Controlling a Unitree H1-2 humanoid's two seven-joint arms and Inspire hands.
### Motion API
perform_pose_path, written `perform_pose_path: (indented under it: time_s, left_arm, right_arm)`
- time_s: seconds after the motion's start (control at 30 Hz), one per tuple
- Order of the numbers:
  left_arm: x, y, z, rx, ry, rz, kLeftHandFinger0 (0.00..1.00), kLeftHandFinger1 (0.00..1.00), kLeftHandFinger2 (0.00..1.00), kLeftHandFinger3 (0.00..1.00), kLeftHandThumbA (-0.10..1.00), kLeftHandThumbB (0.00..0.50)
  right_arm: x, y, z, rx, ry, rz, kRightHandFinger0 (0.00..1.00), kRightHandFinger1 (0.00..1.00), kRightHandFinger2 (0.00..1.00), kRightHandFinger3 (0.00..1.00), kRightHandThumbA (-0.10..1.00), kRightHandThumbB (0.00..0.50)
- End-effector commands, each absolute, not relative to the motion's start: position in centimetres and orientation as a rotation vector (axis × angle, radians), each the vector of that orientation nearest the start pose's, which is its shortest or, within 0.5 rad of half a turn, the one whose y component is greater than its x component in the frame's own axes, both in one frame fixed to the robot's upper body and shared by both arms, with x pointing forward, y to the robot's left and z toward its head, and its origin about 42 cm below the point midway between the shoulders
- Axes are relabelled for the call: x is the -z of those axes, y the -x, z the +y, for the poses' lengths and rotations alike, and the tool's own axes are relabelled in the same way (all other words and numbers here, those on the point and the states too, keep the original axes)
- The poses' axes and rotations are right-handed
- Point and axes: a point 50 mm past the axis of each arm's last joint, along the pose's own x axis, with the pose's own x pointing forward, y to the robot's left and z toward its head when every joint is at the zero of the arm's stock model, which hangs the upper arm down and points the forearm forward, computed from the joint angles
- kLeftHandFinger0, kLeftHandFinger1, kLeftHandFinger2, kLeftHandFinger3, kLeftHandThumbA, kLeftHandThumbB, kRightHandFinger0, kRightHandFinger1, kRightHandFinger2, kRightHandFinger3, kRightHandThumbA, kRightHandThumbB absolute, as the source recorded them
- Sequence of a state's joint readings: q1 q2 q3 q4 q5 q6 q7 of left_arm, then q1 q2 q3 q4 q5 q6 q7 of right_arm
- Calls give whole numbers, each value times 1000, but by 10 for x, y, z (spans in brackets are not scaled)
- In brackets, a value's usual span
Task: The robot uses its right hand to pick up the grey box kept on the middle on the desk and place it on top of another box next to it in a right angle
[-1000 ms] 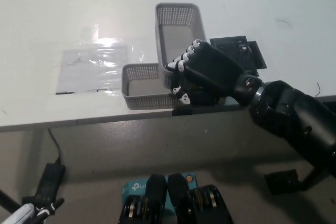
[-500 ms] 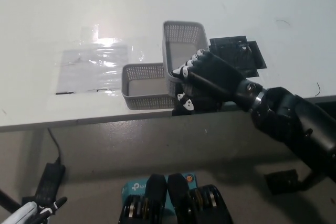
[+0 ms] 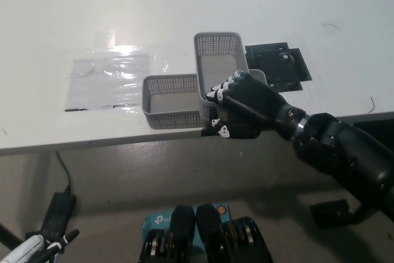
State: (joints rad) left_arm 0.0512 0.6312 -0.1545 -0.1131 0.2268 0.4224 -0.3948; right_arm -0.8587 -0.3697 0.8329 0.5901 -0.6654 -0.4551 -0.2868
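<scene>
Descent marks the last second: the black right hand [image 3: 237, 100], clasping the tall grey perforated plastic box [image 3: 218, 60], has lowered it crosswise onto the second grey box [image 3: 169, 100] on the white tabletop [image 3: 92, 16]; release seems near.

There is one view, from a camera on the robot's head. It looks steeply down and forward over the near edge of the white desk [image 3: 258, 4], which fills the upper half of the frame; the floor under that edge fills the lower half. The camera stands back from the desk, so the two grey perforated baskets [image 3: 184, 93] at the near edge sit just above frame centre and look small. The black right arm [image 3: 341, 155] enters from the lower right toward the baskets. The white left hand [image 3: 31, 252] barely shows at the lower left corner, below the desk edge. With no second view, nothing is shared.
</scene>
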Motion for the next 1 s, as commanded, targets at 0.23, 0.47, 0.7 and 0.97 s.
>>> perform_pose_path:
  time_s: [0.23,0.47,0.7,0.97]
  left_arm:
    - [-124,-255,378,374,-818,522,41,0,5,76,1000,318]
    - [-123,-256,378,372,-812,536,3,2,11,102,1000,328]
    - [-124,-256,378,378,-822,521,24,0,0,83,1000,304]
    - [-118,-252,376,359,-812,533,28,0,3,74,1000,332]
  right_arm:
    - [-238,-469,-128,-716,1308,-926,18,152,367,1000,152,73]
    - [-257,-463,-123,-679,1349,-986,128,264,441,1000,323,153]
    - [-275,-456,-122,-654,1384,-992,314,493,628,1000,547,245]
    - [-291,-450,-129,-687,1484,-906,719,1000,1000,1000,811,446]
